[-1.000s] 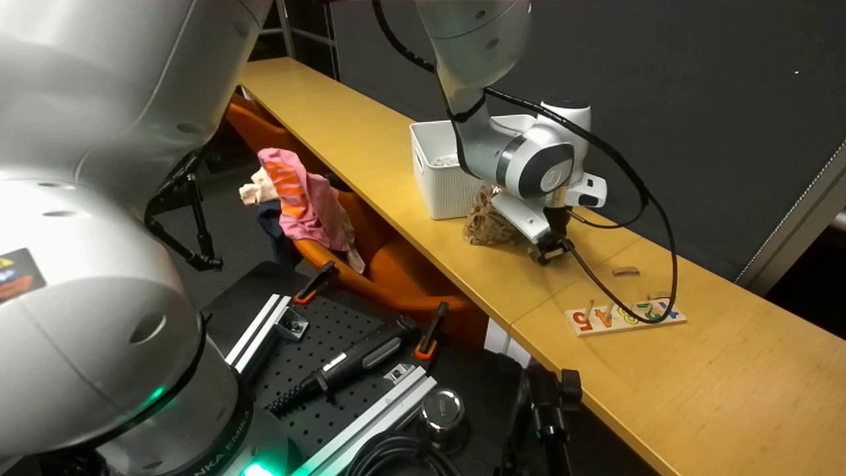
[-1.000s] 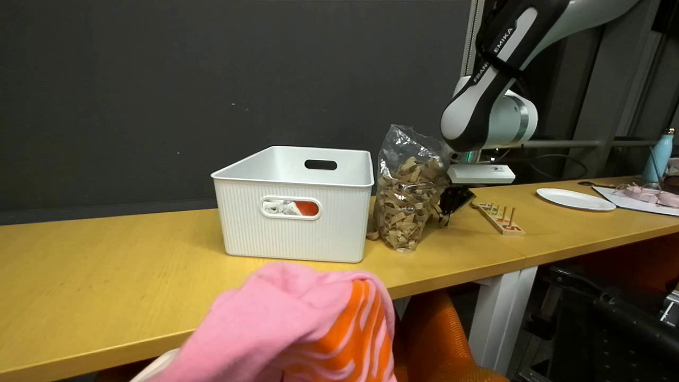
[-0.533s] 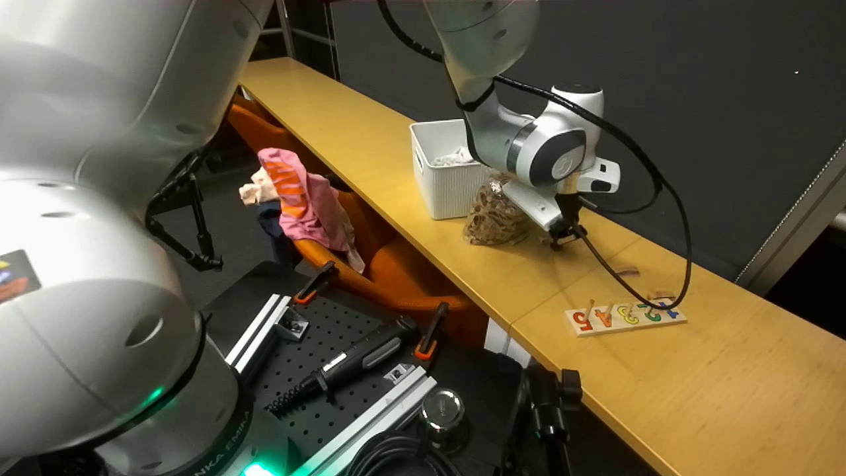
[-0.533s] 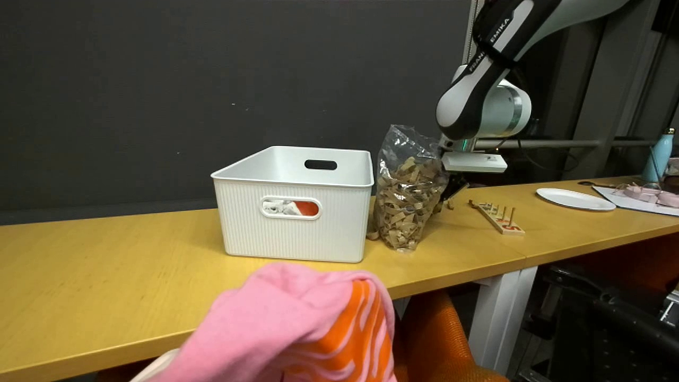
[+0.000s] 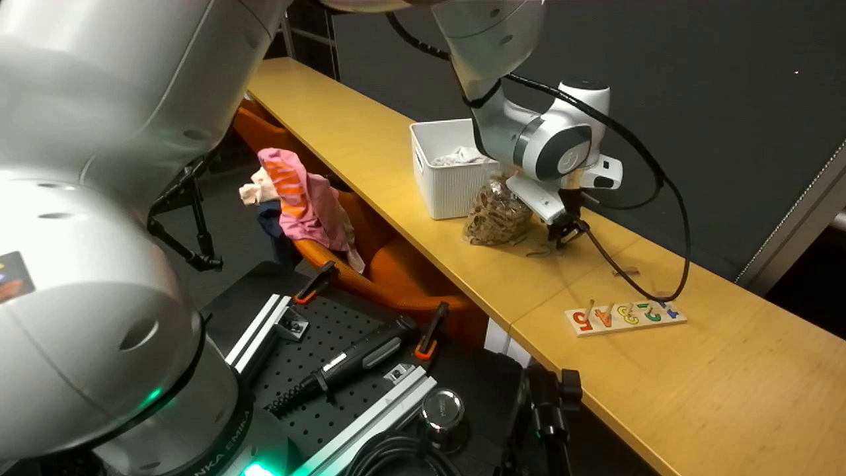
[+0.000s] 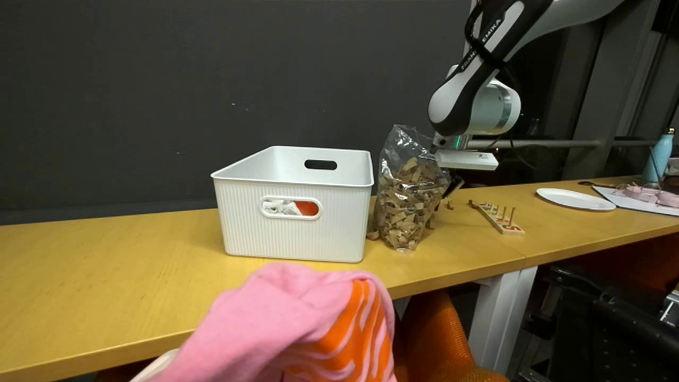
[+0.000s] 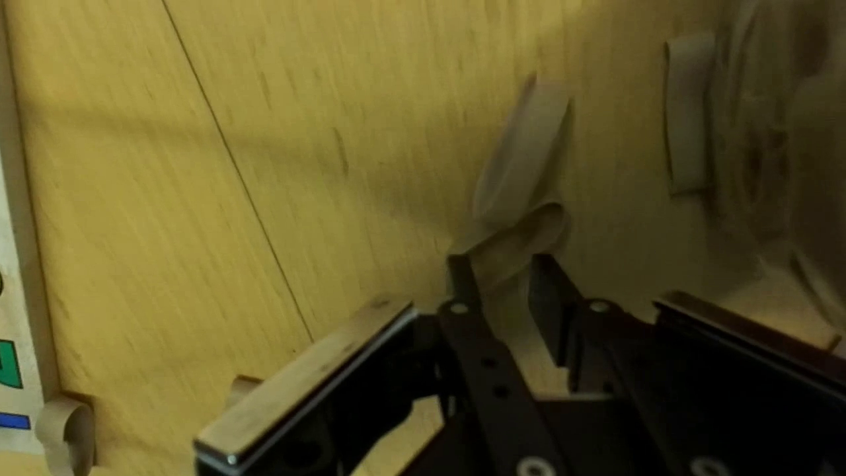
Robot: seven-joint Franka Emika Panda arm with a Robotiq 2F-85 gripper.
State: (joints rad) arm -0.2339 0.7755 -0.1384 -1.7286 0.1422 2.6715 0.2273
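End effector (image 7: 503,259) part-spread, nothing visibly pinched; loose tan strips (image 7: 521,155) on the bench (image 5: 747,370) just beyond it, near the bag (image 6: 406,212). Likely grasp alignment; next move probably calls for lowering around one.

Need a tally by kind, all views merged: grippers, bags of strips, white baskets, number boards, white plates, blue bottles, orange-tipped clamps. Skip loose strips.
Gripper: 1
Bag of brown strips: 1
White basket: 1
Number board: 1
White plate: 1
Blue bottle: 1
Orange-tipped clamps: 2
Total: 8
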